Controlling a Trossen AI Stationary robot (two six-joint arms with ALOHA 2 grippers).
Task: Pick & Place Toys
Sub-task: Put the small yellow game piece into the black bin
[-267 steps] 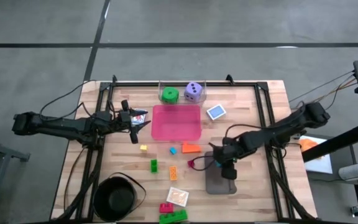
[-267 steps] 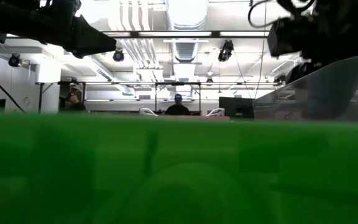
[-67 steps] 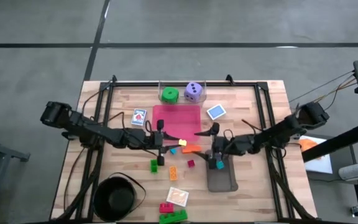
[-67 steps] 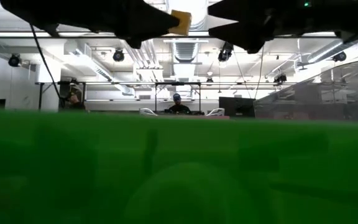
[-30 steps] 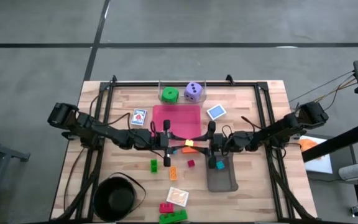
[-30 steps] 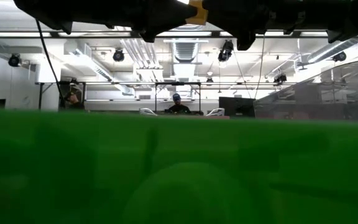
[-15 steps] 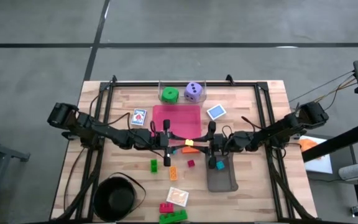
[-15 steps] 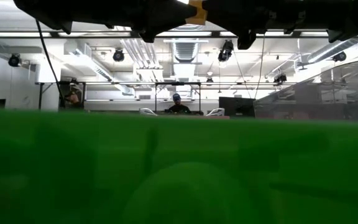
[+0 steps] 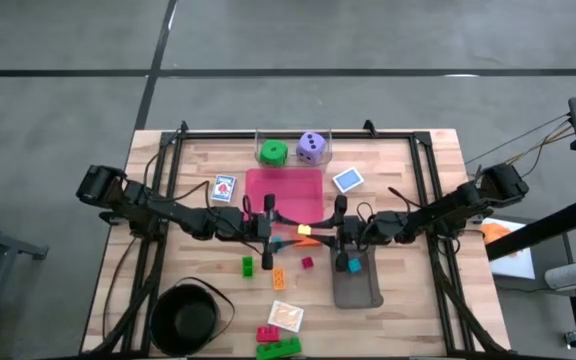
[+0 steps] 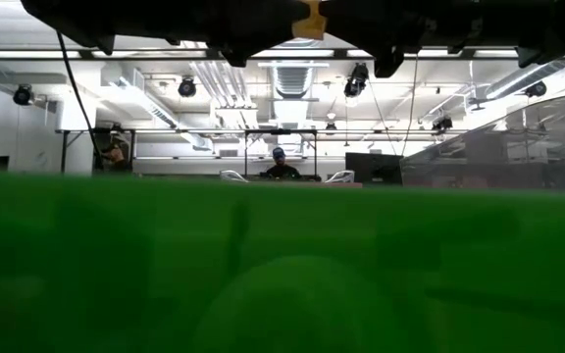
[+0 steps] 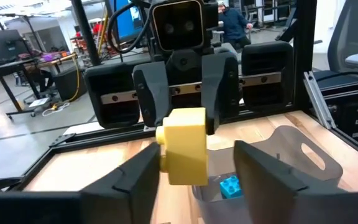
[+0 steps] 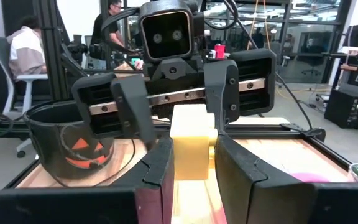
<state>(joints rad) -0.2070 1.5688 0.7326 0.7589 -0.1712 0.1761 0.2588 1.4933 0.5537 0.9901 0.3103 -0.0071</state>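
Yellow brick (image 9: 304, 229) sits mid-frame in the high view, lifted above the table (image 9: 408, 320), between two facing grippers. Right gripper (image 9: 330, 231) has its fingers (image 12: 232, 163) pressed against the brick's sides, holding it. Left gripper (image 9: 276, 230) stands with fingers (image 11: 263, 171) spread wide, clear of the brick on both sides. Grey tray (image 9: 357, 290) lies just below right of centre, a blue brick (image 9: 353, 265) inside; pink tray (image 9: 283, 192) just above.

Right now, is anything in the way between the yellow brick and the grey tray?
Nothing visible lies between them. The right gripper holds the yellow brick in the air, close to the grey tray, which holds only a blue brick. But the left gripper stands open on both sides of the brick, so it should probably back away first.
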